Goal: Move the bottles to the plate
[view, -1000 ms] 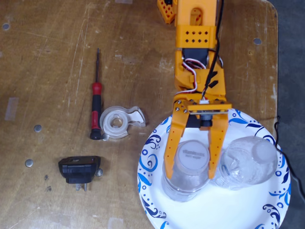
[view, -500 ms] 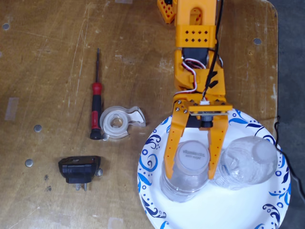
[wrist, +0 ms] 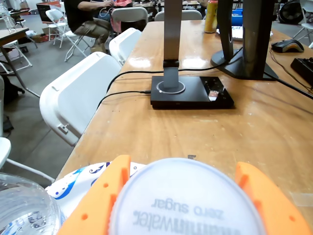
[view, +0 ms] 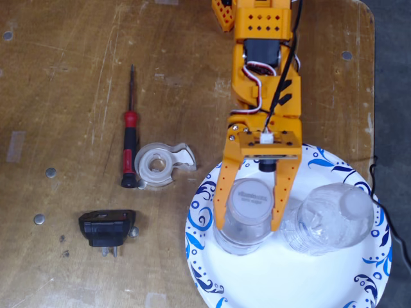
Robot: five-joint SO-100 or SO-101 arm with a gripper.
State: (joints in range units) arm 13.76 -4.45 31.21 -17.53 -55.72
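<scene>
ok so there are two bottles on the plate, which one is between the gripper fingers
The white-capped bottle on the left in the fixed view; the gripper straddles its cap. The other bottle stands to its right, outside the fingers. Both are on the plate.

Orange arm reaches down from the top edge of the fixed view over the plate (view: 289, 269). Gripper (view: 249, 222) points roughly level, jaws spread either side of the white-capped bottle (view: 247, 204), apparently touching its sides.
</scene>
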